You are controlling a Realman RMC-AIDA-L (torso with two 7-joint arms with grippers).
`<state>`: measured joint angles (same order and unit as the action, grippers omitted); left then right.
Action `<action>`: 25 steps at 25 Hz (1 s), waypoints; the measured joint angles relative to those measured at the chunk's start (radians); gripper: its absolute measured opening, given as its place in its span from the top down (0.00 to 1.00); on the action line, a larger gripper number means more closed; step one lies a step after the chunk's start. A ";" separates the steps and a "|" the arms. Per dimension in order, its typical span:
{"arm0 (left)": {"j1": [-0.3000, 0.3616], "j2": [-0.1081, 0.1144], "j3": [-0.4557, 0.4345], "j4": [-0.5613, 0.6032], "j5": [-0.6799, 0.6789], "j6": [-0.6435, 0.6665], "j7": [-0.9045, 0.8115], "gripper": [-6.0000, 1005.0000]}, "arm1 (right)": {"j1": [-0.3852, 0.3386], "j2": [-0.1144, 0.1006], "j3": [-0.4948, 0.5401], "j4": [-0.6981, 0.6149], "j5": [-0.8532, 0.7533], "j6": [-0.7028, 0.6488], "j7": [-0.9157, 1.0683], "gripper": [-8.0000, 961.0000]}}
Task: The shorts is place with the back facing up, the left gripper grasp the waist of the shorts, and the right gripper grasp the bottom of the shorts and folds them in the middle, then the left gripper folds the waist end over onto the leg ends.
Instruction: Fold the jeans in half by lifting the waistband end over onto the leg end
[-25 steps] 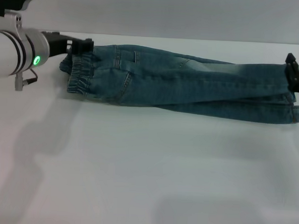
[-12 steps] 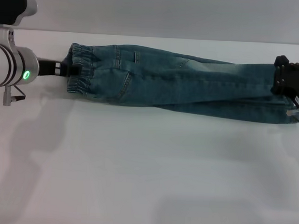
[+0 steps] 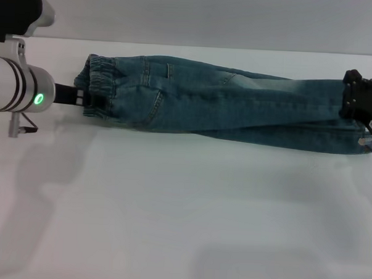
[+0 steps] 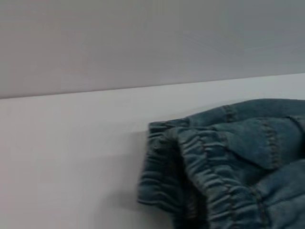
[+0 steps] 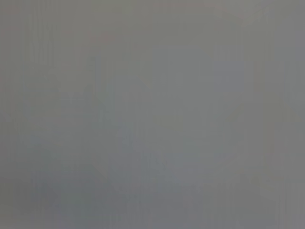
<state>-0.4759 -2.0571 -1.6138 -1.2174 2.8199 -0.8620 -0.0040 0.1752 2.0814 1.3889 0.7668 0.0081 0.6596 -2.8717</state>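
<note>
Gripping or not, the left gripper (image 3: 92, 98) is sitting right at the waist (image 3: 97, 86) of the shorts (image 3: 218, 104), its black fingers reaching in from the silver-white arm at the near corner of the gathered band; whether they are clamped on the cloth I cannot tell, since the tips are merging with the denim in the head view and the left wrist view is showing only the ruffled waist (image 4: 190, 162) with no fingers in sight. At the other end, the right gripper (image 3: 360, 101) is shut at the leg ends (image 3: 353, 131), and whether it has hold of the cloth is just as unreadable; the right wrist view is showing nothing but flat grey.

The shorts are lying stretched across the far part of the white table (image 3: 183, 207), already doubled lengthwise so that 1 leg is lying over the other, waist to the robot's left and hems to its right.

Judging by the look of it, the denim is soft and limp but fairly weighty for cloth: it is likely to drape and sag from any held point rather than keep its shape, and the 2 stacked layers may slide apart if only the top 1 is pinched. The thick elastic band is looking like the best hold, bulky and ridged enough to resist slipping; the stitched hems are offering a similar firm edge.

No containers are showing in any view.
</note>
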 joint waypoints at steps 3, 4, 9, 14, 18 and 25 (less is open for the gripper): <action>-0.008 0.000 -0.011 0.007 -0.085 -0.012 0.060 0.15 | -0.005 0.000 -0.001 0.002 0.000 0.000 0.000 0.99; -0.008 0.000 -0.011 0.007 -0.085 -0.012 0.060 0.15 | -0.005 0.000 -0.001 0.002 0.000 0.000 0.000 0.99; -0.039 0.000 -0.033 0.084 -0.105 0.009 0.091 0.15 | -0.016 0.000 -0.013 0.005 0.001 0.000 0.001 0.99; -0.058 0.000 -0.043 0.123 -0.099 0.025 0.101 0.15 | -0.034 0.000 -0.022 0.027 0.001 0.000 0.002 0.99; -0.072 0.000 -0.049 0.158 -0.101 0.047 0.105 0.15 | -0.042 -0.001 -0.023 0.036 0.001 0.000 0.002 0.99; -0.100 0.000 -0.055 0.205 -0.116 0.055 0.117 0.15 | -0.041 -0.001 -0.023 0.038 0.001 -0.004 0.005 0.99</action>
<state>-0.5755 -2.0570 -1.6686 -1.0126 2.7041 -0.8074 0.1133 0.1344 2.0800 1.3659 0.8045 0.0093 0.6554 -2.8663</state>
